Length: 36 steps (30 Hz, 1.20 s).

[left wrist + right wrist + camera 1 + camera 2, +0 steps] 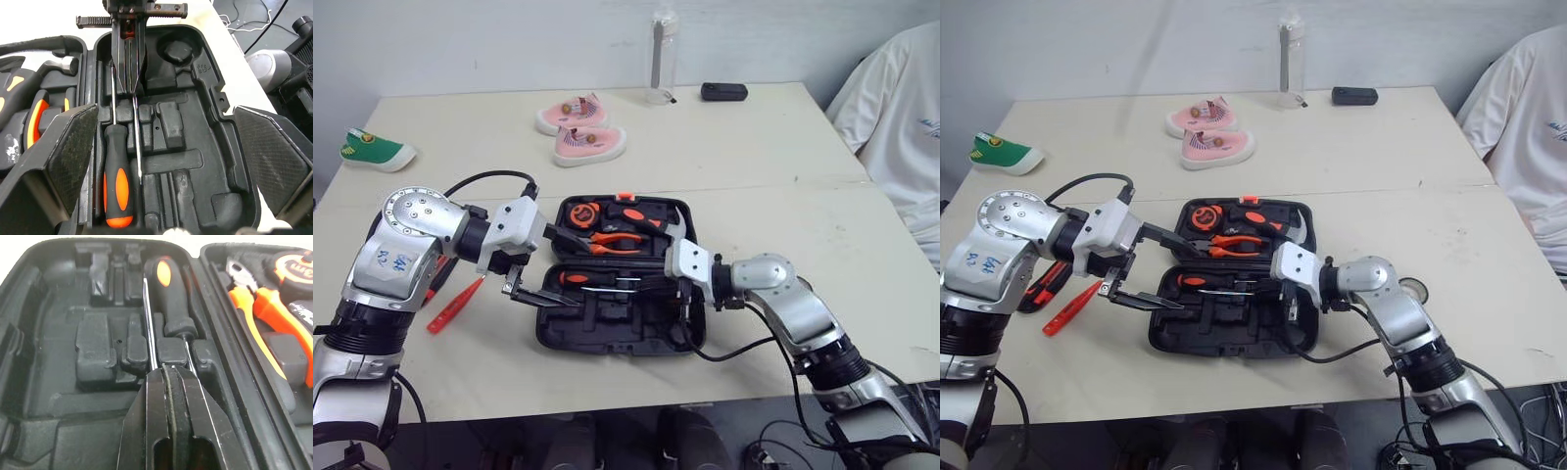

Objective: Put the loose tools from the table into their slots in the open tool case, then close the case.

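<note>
The black tool case [607, 333] lies open in the middle of the table. Its far half holds orange pliers [612, 240], a tape measure [579, 213] and a hammer [671, 227]. A black-and-orange screwdriver [171, 289] rests in a slot of the near half. My right gripper [166, 372] is shut next to a thin metal screwdriver shaft [149, 333] lying beside it. My left gripper [576, 274] hovers open over the case's left end, nothing between its fingers [68, 152]. A red loose tool [455, 304] lies on the table left of the case, and another [1043, 284] is partly hidden under my left arm.
At the back of the table are two pink shoes [579, 132], a green shoe [374, 149], a clear bottle [663, 59] and a small black device [722, 91]. A person in white [901, 117] sits at the right. Cables trail over the front edge.
</note>
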Available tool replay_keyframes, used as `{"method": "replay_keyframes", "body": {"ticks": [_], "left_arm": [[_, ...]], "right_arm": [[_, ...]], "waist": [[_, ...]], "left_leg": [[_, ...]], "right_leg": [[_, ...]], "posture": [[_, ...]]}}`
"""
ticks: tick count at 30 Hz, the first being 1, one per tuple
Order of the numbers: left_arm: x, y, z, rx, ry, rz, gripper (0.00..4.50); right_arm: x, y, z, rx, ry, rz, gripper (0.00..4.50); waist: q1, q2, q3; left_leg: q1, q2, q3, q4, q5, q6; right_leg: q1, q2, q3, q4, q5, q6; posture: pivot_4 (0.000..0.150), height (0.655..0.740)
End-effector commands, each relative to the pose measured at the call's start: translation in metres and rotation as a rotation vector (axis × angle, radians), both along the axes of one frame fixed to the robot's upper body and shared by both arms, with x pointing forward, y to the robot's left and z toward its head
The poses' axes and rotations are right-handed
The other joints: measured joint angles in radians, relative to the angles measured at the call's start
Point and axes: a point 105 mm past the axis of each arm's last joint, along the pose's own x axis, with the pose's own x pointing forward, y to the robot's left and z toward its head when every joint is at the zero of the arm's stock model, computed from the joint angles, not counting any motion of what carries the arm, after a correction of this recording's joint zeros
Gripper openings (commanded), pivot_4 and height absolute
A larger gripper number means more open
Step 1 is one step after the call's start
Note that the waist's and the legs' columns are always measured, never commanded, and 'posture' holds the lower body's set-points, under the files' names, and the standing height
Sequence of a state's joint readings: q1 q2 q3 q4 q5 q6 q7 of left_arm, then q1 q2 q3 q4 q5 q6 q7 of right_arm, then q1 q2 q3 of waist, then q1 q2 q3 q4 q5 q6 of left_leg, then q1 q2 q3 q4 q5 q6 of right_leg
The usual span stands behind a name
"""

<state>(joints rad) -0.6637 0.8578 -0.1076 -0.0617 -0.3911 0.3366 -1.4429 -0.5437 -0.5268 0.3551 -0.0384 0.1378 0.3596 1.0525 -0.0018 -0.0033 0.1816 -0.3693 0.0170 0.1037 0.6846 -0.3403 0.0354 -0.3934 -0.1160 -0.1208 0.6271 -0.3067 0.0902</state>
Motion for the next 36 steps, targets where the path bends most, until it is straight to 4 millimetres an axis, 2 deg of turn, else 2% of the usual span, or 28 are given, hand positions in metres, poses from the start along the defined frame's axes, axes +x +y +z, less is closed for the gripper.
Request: {"method": "replay_keyframes", "body": {"ticks": [1,5,7,10,13,17,18,20,21,24,28,33,36], "left_arm": [[0.001,-0.001,0.007,-0.008,-0.032,-0.008,4.50],[0.001,-0.001,0.003,-0.012,-0.033,-0.001,4.50],[0.003,0.000,0.003,-0.026,-0.036,0.019,4.50],[0.008,0.004,0.004,-0.113,-0.021,0.120,4.50],[0.013,0.021,0.003,-0.202,-0.025,0.285,4.50],[0.002,0.050,0.004,-0.303,0.017,0.485,4.50],[-0.002,0.058,0.003,-0.322,0.031,0.533,4.50],[-0.011,0.089,-0.007,-0.351,0.061,0.690,4.50],[-0.017,0.108,-0.013,-0.367,0.076,0.783,4.50],[-0.036,0.156,-0.026,-0.348,0.067,0.995,4.50],[-0.069,0.202,-0.034,-0.344,0.047,1.223,4.50],[-0.095,0.258,-0.046,-0.378,0.019,1.485,4.50],[-0.098,0.273,-0.042,-0.378,-0.020,1.539,4.50]], "right_arm": [[-0.003,-0.022,-0.047,-0.153,0.159,-0.105,0.03],[-0.005,-0.012,-0.027,-0.070,0.129,-0.085,0.03],[-0.003,-0.004,-0.003,0.030,0.040,-0.064,0.03],[-0.002,-0.001,0.046,0.206,-0.071,-0.073,0.03],[-0.017,-0.027,0.079,0.239,-0.097,-0.077,0.88],[-0.046,-0.072,0.113,0.314,-0.047,-0.120,2.80],[-0.052,-0.083,0.114,0.310,-0.034,-0.139,3.20],[-0.064,-0.114,0.110,0.276,0.003,-0.224,4.15],[-0.067,-0.130,0.107,0.269,0.023,-0.288,4.39],[-0.071,-0.169,0.099,0.267,0.039,-0.453,4.39],[-0.072,-0.225,0.085,0.268,0.025,-0.689,4.39],[-0.069,-0.265,0.073,0.257,0.014,-0.834,4.39],[-0.069,-0.283,0.070,0.215,-0.001,-0.881,4.39]], "waist": [[0.000,-0.003,-0.004],[0.001,-0.004,-0.005],[0.000,-0.004,-0.005],[-0.001,-0.004,-0.004],[-0.001,-0.001,-0.002],[0.001,-0.003,-0.001],[0.001,-0.003,-0.001],[0.001,-0.003,-0.001],[0.001,-0.003,-0.001],[0.000,-0.003,-0.001],[0.000,-0.003,-0.001],[0.004,-0.002,-0.001],[0.004,-0.002,-0.001]], "left_leg": [[0.000,0.000,0.000,0.000,0.000,0.000],[0.000,0.000,-0.002,0.000,0.000,0.000],[-0.001,0.000,-0.004,0.000,0.000,0.000],[-0.003,0.000,-0.004,0.000,0.000,0.000],[-0.005,0.000,-0.003,0.000,0.000,0.000],[-0.006,0.000,-0.008,-0.001,0.000,0.000],[-0.006,0.001,-0.009,-0.001,0.000,0.000],[-0.006,0.001,-0.010,-0.002,0.000,0.000],[-0.004,0.001,-0.010,-0.003,-0.001,0.000],[-0.003,0.000,-0.009,-0.004,-0.001,0.000],[-0.001,0.000,-0.007,-0.005,-0.002,0.000],[-0.001,-0.002,-0.008,-0.005,-0.003,-0.001],[-0.001,-0.002,-0.007,-0.006,-0.004,-0.001]], "right_leg": [[0.000,0.000,0.000,0.000,0.000,0.000],[0.001,-0.002,0.000,-0.001,0.000,0.000],[0.001,-0.002,0.000,-0.001,0.000,0.000],[0.000,-0.002,0.000,-0.001,0.000,0.000],[-0.003,-0.002,0.001,-0.001,0.000,0.000],[-0.003,-0.003,0.000,-0.002,0.000,0.000],[-0.002,-0.003,0.000,-0.004,0.000,0.000],[0.000,-0.004,0.000,-0.006,0.000,0.000],[0.001,-0.005,0.001,-0.006,0.000,0.000],[0.002,-0.006,0.000,-0.007,0.000,0.000],[0.002,-0.007,0.001,-0.009,0.000,-0.001],[0.001,-0.011,0.001,-0.009,-0.001,-0.001],[0.000,-0.012,0.001,-0.009,-0.001,-0.002]], "posture": [[0.150,0.7316],[0.150,0.7316],[0.150,0.7316],[0.150,0.7316],[0.150,0.7316],[0.150,0.7316],[0.150,0.7316],[0.150,0.7316],[0.150,0.7316],[0.150,0.7316],[0.150,0.7316],[0.150,0.7316],[0.150,0.7316]]}}
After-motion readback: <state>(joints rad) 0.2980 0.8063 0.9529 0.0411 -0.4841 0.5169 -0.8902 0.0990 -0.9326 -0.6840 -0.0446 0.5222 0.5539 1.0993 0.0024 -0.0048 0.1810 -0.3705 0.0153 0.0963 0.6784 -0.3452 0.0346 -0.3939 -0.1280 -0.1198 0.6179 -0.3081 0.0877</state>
